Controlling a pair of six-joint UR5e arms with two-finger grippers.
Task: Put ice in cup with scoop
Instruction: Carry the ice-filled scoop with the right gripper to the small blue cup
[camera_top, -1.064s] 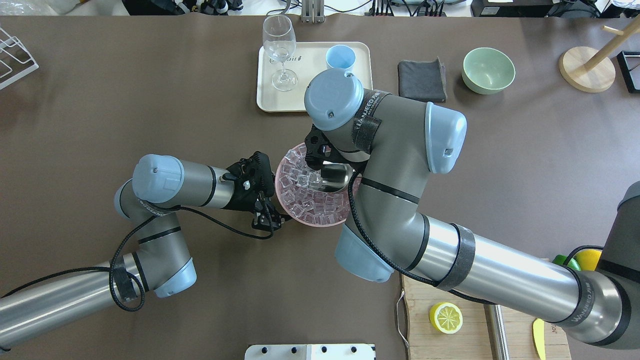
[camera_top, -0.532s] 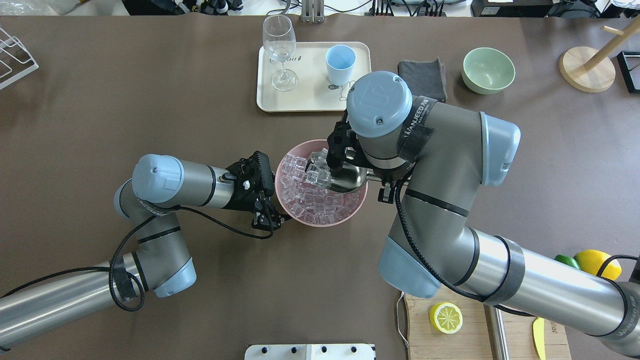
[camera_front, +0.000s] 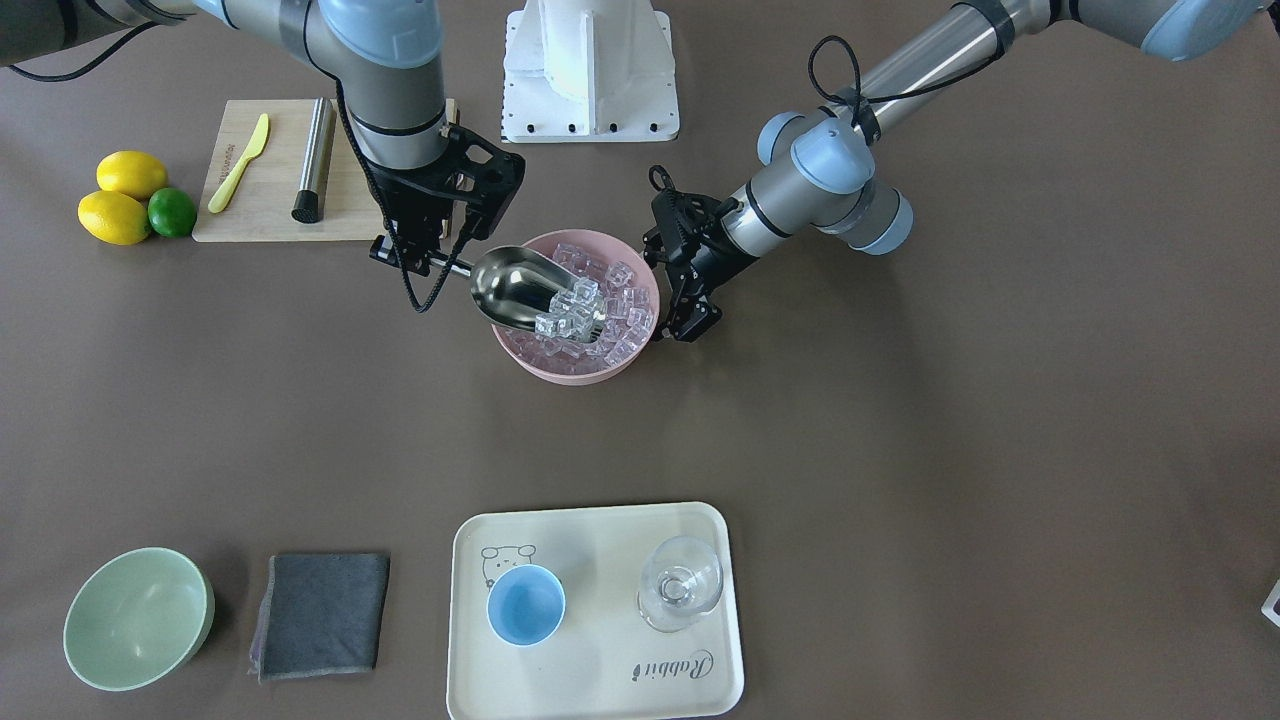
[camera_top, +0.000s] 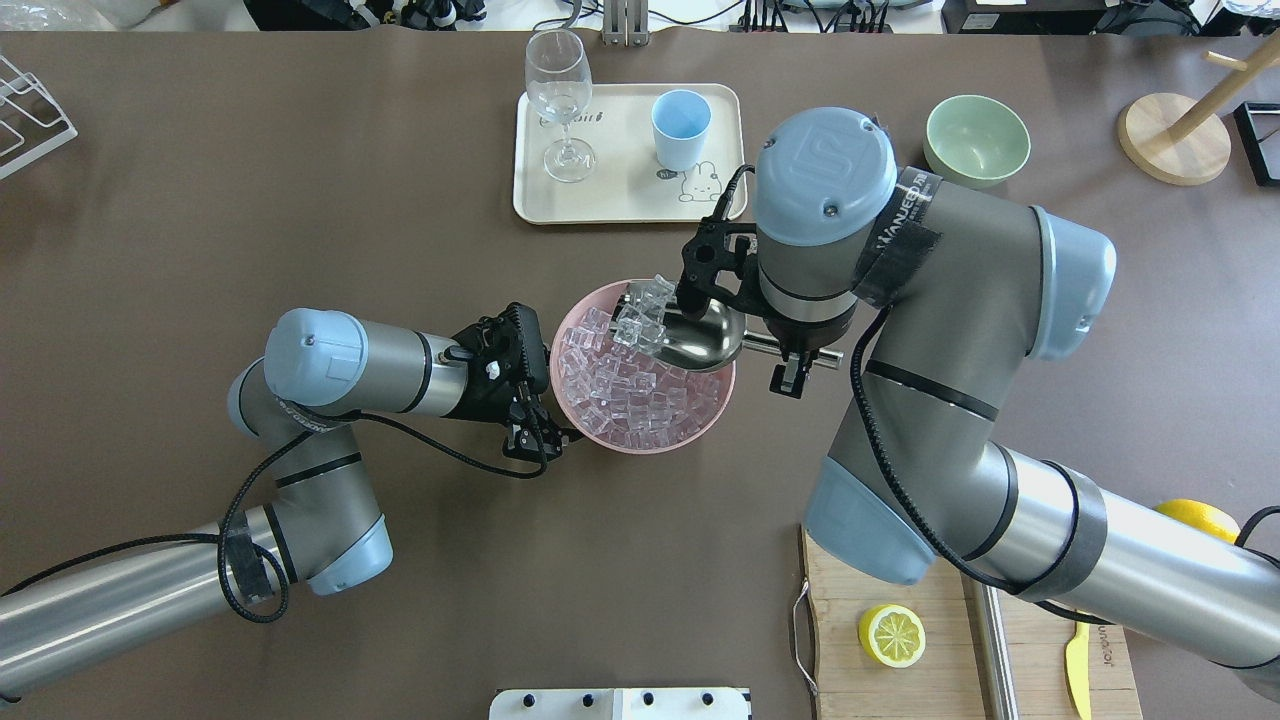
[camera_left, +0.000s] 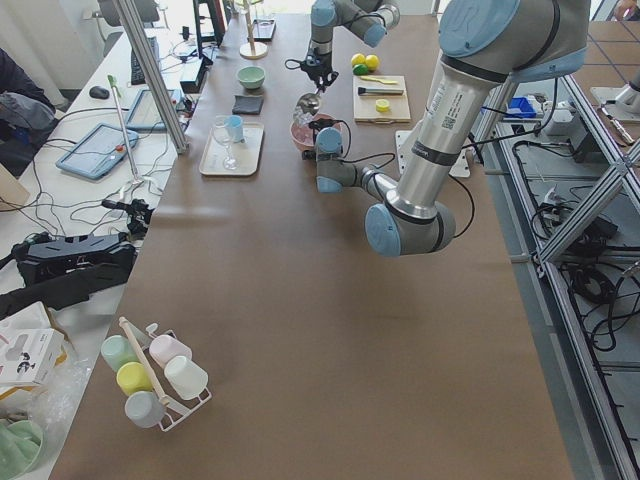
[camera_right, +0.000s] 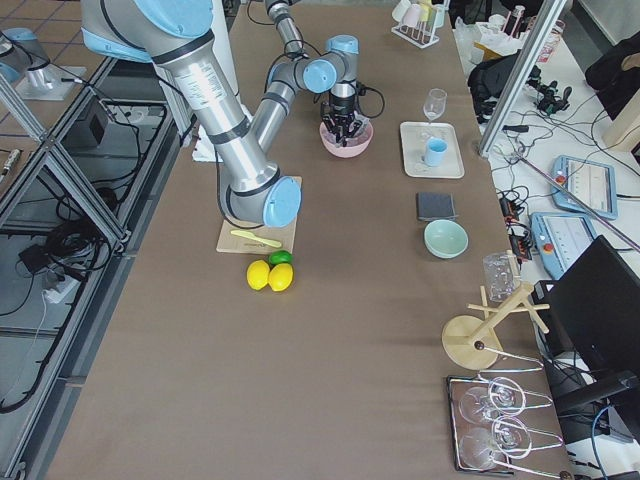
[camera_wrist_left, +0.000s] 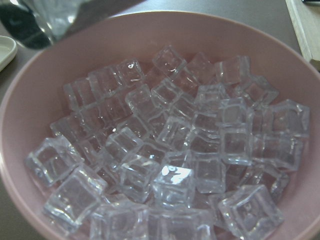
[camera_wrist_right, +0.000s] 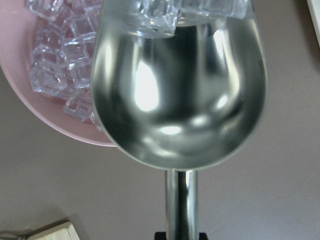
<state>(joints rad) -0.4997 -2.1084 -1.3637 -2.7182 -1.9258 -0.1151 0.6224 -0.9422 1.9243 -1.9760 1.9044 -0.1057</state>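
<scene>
My right gripper (camera_top: 795, 360) is shut on the handle of the steel scoop (camera_top: 705, 338), also seen in the front view (camera_front: 515, 290). The scoop hangs over the far right part of the pink bowl (camera_top: 700, 425) with a few ice cubes (camera_top: 640, 310) at its mouth, as the right wrist view (camera_wrist_right: 165, 12) shows. The ice heap (camera_wrist_left: 170, 150) fills the bowl. My left gripper (camera_top: 545, 395) is at the bowl's left rim and is wide open. The light-blue cup (camera_top: 680, 128) stands empty on the cream tray (camera_top: 620, 205).
A clear stemmed glass (camera_top: 558, 90) stands on the tray beside the cup. A pale green bowl (camera_top: 977, 140) and a grey cloth (camera_front: 320, 612) lie to the tray's right. A cutting board (camera_front: 270, 200) with a steel cylinder (camera_front: 313, 160) and lemons (camera_front: 120, 195) is near the robot's right.
The right arm has swung to the right and raised the scoop out of the heap, with a few cubes in it. The left arm and the bowl have not moved.
</scene>
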